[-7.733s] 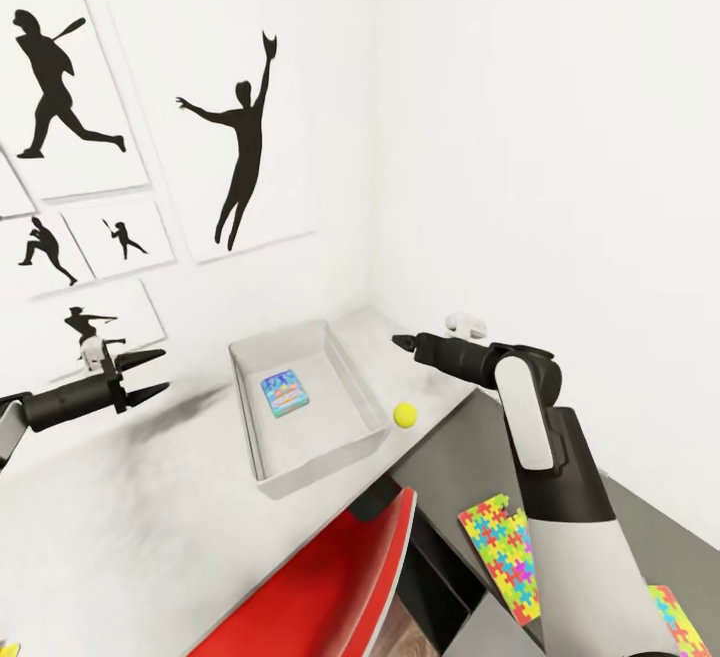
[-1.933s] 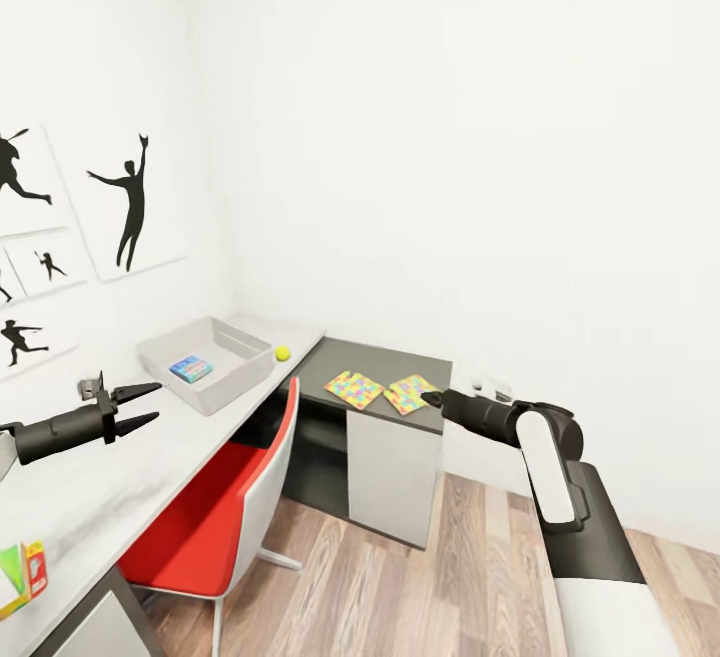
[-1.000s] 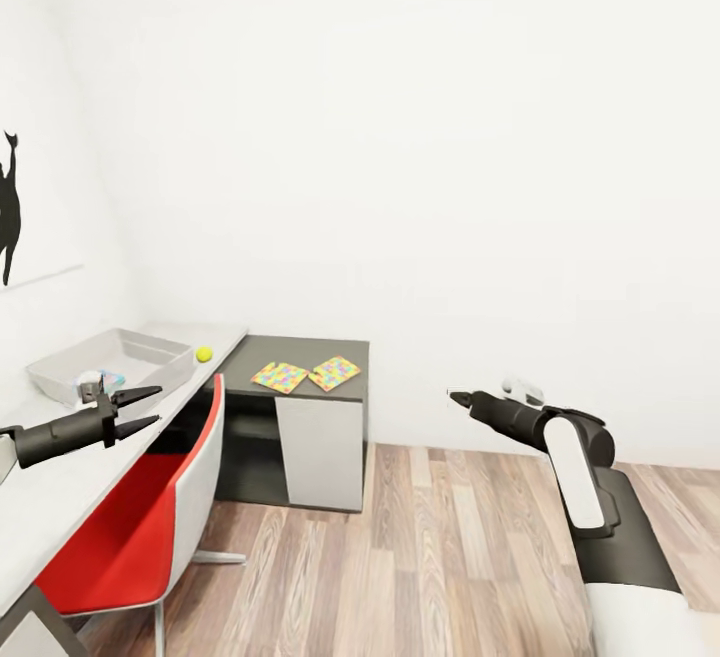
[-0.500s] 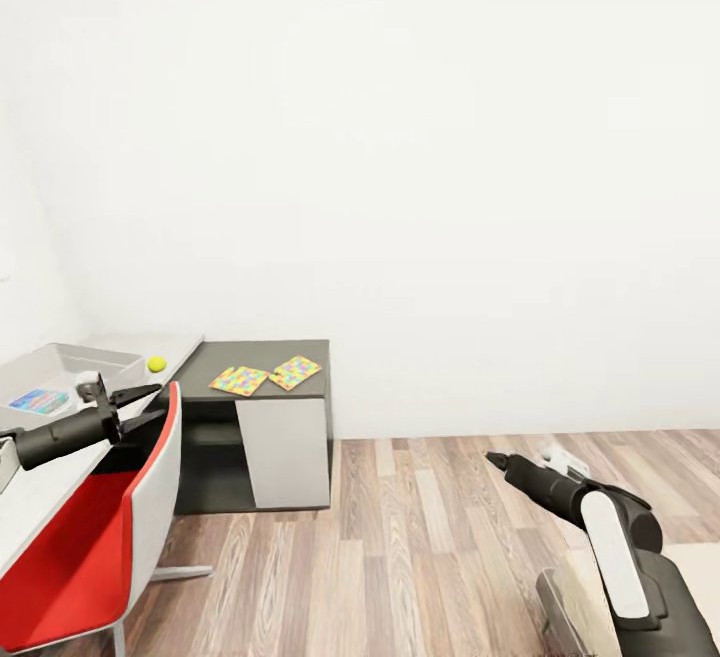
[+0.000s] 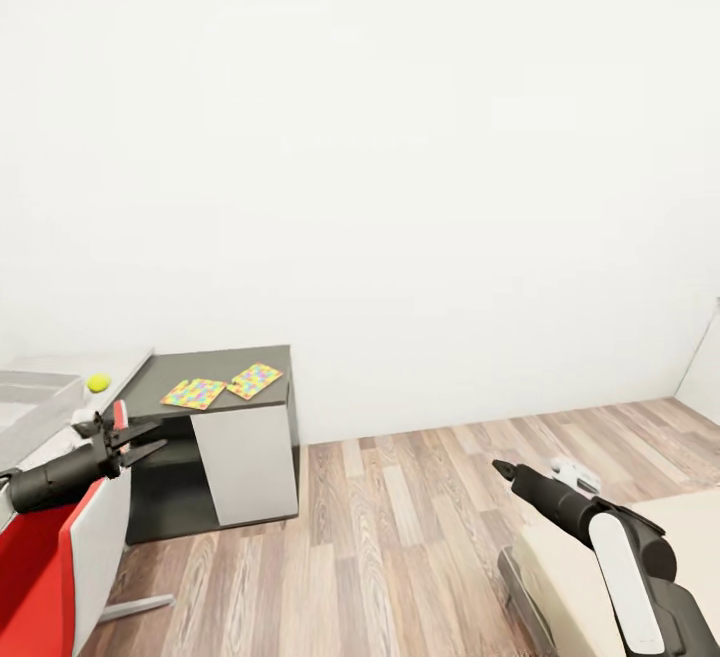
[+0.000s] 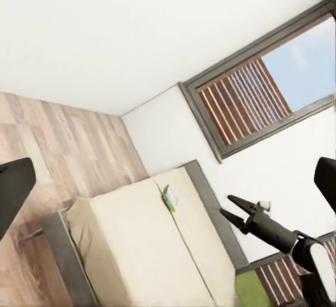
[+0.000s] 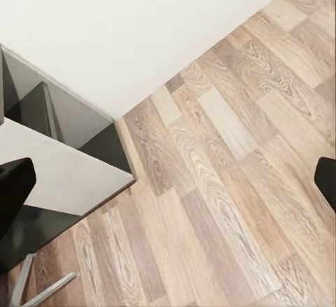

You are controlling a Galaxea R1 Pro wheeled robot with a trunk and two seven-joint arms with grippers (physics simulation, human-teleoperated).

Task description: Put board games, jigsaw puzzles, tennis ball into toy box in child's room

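Two jigsaw puzzles [image 5: 195, 394] [image 5: 254, 380] flat on dark table [image 5: 275, 358], tennis ball [image 5: 97, 383] beside toy box [image 5: 40, 399]; left gripper [image 5: 143, 439] just below these, fingers spread; right gripper [image 5: 499, 467] well apart over wood floor [image 5: 400, 497], fingers spread

The dark grey bench [image 5: 275, 357], well beyond the left tool [image 5: 135, 439], carries two jigsaw puzzles [image 5: 194, 394] [image 5: 254, 380] lying flat, just beside each other. The adjoining white bench [image 5: 128, 365] carries a tennis ball [image 5: 97, 383] near the toy box [image 5: 40, 405]. The bed [image 6: 133, 251] carries a board game [image 6: 170, 198].
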